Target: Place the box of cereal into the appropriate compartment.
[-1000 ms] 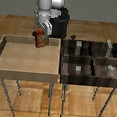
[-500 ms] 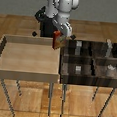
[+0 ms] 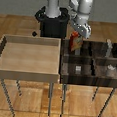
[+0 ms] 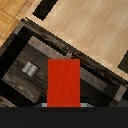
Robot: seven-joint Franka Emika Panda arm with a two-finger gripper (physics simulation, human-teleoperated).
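Note:
The box of cereal (image 3: 74, 42), red on top with a tan-brown front, hangs in my gripper (image 3: 76, 36), which is shut on it. It hovers above the dark brown four-cell bin (image 3: 90, 60), over the back cell nearest the light tray. In the wrist view the box's red top (image 4: 64, 82) fills the middle, and a bin cell with a small grey cube (image 4: 30, 69) lies to its left. The compartment (image 3: 103, 52) with the tall pale grey upright block (image 3: 109, 47) is the back cell on the exterior view's right, apart from the box.
A large light wooden tray (image 3: 28, 71) stands to the exterior view's left of the bin. A small grey cube (image 3: 77, 69) sits in the front cell nearest the tray, and another grey piece (image 3: 110, 69) in the front cell beside it. The black robot base (image 3: 51, 24) is behind.
My gripper has carried the box toward the exterior view's right, from above the light tray's back edge to over the bin.

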